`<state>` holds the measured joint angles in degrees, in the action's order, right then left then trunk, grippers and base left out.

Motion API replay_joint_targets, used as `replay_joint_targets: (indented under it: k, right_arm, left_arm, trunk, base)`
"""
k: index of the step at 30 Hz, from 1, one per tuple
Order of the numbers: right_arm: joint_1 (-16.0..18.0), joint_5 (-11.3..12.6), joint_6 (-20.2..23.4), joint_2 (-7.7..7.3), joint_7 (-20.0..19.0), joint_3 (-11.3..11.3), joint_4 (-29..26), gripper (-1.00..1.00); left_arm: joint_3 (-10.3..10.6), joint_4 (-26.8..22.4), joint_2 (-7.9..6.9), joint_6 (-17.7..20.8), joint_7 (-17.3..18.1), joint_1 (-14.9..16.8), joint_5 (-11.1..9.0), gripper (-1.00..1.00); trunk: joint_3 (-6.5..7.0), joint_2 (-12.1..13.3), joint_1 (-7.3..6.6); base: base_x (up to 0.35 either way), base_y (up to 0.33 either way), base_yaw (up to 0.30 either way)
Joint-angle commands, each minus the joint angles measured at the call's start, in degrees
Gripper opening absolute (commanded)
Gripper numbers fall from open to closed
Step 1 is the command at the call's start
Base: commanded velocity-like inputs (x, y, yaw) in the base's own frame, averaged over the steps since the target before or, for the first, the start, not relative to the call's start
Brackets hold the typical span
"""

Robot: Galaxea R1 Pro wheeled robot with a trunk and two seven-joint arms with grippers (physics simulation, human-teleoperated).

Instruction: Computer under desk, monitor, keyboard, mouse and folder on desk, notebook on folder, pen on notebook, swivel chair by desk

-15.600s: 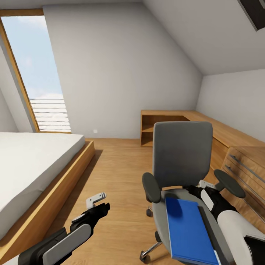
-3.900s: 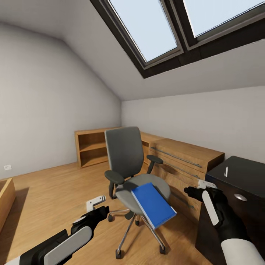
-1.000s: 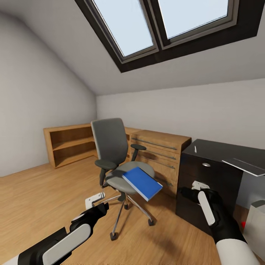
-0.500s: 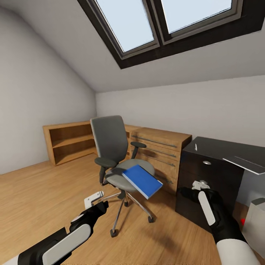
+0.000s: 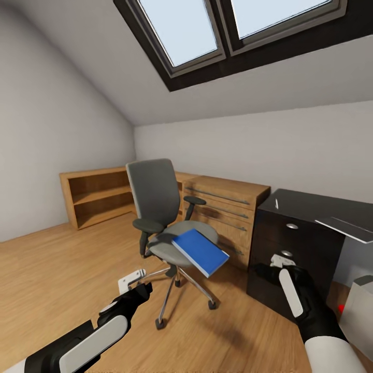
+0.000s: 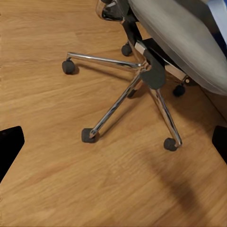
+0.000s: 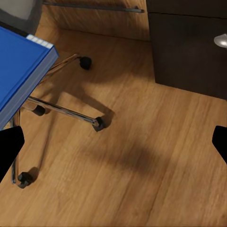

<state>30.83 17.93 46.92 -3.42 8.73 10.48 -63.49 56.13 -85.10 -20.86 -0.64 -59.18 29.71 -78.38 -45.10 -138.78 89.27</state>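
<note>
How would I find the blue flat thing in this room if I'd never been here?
Look below the big slanted roof window for the office chair with the grey seat and chrome star base, standing in front of the light wooden drawer unit. On its seat lies the thin bright blue rectangular folder, one corner sticking out past the seat's edge. Nothing else nearby is blue.

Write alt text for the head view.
A blue folder overhangs the seat of a grey swivel chair on a wooden floor, beside a black desk. Both grippers, left and right, hang empty in the foreground.
</note>
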Motion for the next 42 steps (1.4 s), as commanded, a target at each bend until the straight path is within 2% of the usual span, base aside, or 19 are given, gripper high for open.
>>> replay_joint_targets:
  k: [1, 19, 29, 38, 40, 42]
  right_arm:
    - [0.03, 0.61, 0.19, -0.01, 0.5, -0.02, -0.06, 1.0]
    - [0.02, 0.61, 0.19, -0.02, 0.5, -0.01, -0.06, 1.0]
    - [0.02, 0.61, 0.19, -0.06, 0.49, 0.02, -0.06, 1.0]
    - [0.02, 0.61, 0.19, -0.03, 0.5, -0.01, -0.06, 1.0]
    - [0.02, 0.61, 0.19, -0.06, 0.51, -0.02, -0.06, 1.0]
    - [0.04, 0.61, 0.19, -0.08, 0.52, 0.0, -0.06, 1.0]
  left_arm:
    - [0.12, -0.07, -0.04, -0.06, -0.24, 0.09, -0.2, 1.0]
    - [0.03, 0.07, -0.22, -0.06, -0.29, 0.09, -0.41, 1.0]
    - [-0.16, 0.26, -0.23, -0.06, -0.24, 0.09, -3.3, 1.0]
    - [-0.49, 1.53, -0.23, -0.02, -0.24, 0.09, -3.87, 1.0]
    - [-0.89, 2.61, -0.2, 0.0, -0.24, 0.09, -3.91, 1.0]
    - [-2.66, 4.22, -0.17, 0.06, -0.24, 0.09, -4.32, 1.0]
  trunk:
    - [-0.16, -0.04, -0.01]
    - [-1.79, -0.04, -0.01]
    - [-2.69, -0.04, -0.01]
    - [-3.5, -0.04, -0.01]
    - [-3.68, -0.04, -0.01]
    - [-3.86, -0.04, -0.01]
  base:
    - [0.0, 0.0, 0.0]
    - [0.0, 0.0, 0.0]
    - [0.0, 0.0, 0.0]
    - [0.0, 0.0, 0.0]
    - [0.0, 0.0, 0.0]
    - [0.0, 0.0, 0.0]
